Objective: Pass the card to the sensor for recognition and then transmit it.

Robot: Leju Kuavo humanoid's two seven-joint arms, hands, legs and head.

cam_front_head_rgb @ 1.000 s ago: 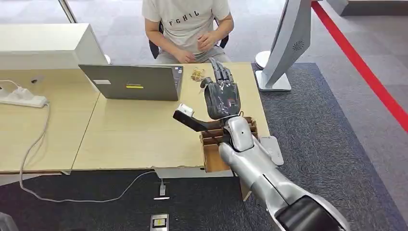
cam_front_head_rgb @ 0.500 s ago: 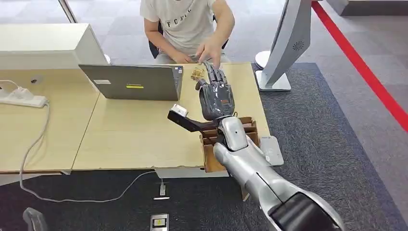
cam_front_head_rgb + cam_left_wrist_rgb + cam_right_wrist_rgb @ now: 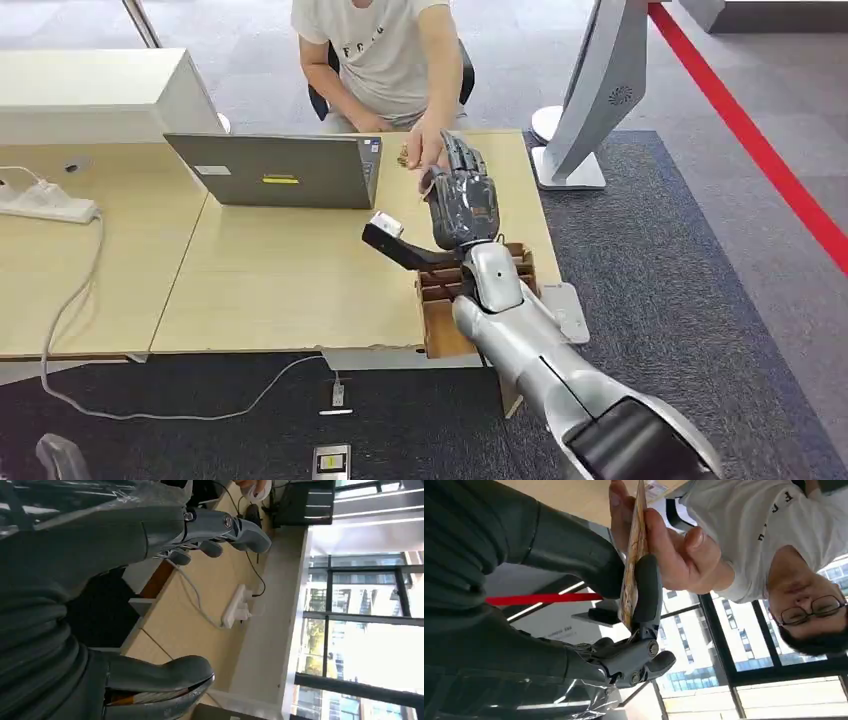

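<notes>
Office floor, grey carpet with a red stripe; wooden desk in the foreground of the head view, carrying a laptop, a power strip and a cardboard organiser at the near edge. Black bracket with a pale head, fixed to my wrist, beside my right hand. I have that hand raised at the desk's far side, fingers pointing toward the seated person, whose hand meets my fingertips. Card too small to make out from up here.

Left wrist view: left hand holds nothing, thumb and fingers apart, hanging off to the side of the desk.

Right wrist view: card, yellowish, seen edge-on, pinched between my thumb and a dark finger. The person's fingers grip the same card at its far end.

Status, by my judgement: card is away from the sensor and already at the recipient, so recognition looks done; I cannot confirm a reading. Handover under way. Remaining: loosen the pinch once the person's grip is firm, then draw the arm back.
</notes>
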